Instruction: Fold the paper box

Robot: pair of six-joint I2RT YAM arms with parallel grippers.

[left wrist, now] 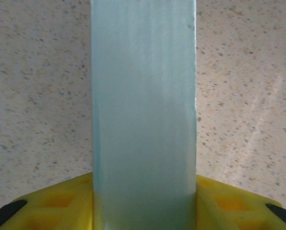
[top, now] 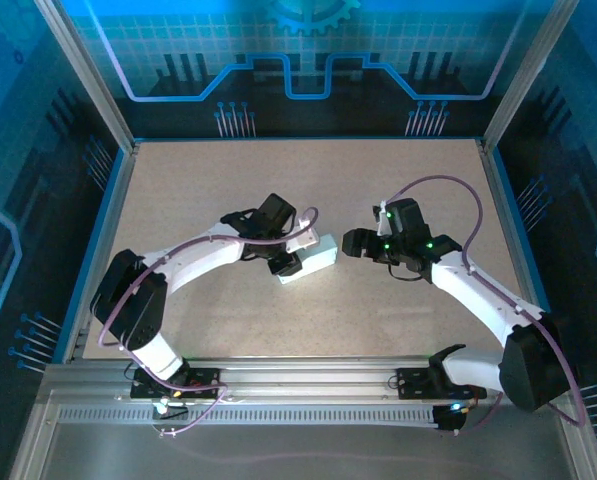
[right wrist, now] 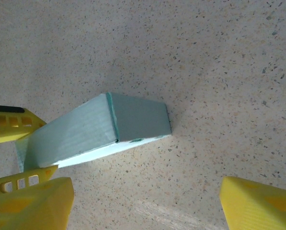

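Your left gripper [top: 289,264] holds the nearly folded box [top: 310,257] mid-frame, your right gripper [top: 350,243] hangs open beside it, so next probably press the end flap [right wrist: 140,117] shut.

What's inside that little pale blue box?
Hidden: the paper box looks closed up, showing only plain outer walls. The left gripper clasps one end, and the speckled table lies beneath.

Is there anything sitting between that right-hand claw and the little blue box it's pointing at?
Nothing visible. Only bare table lies between the open right gripper and the near end of the paper box. The left gripper holds the box's other end, out of the right one's path.
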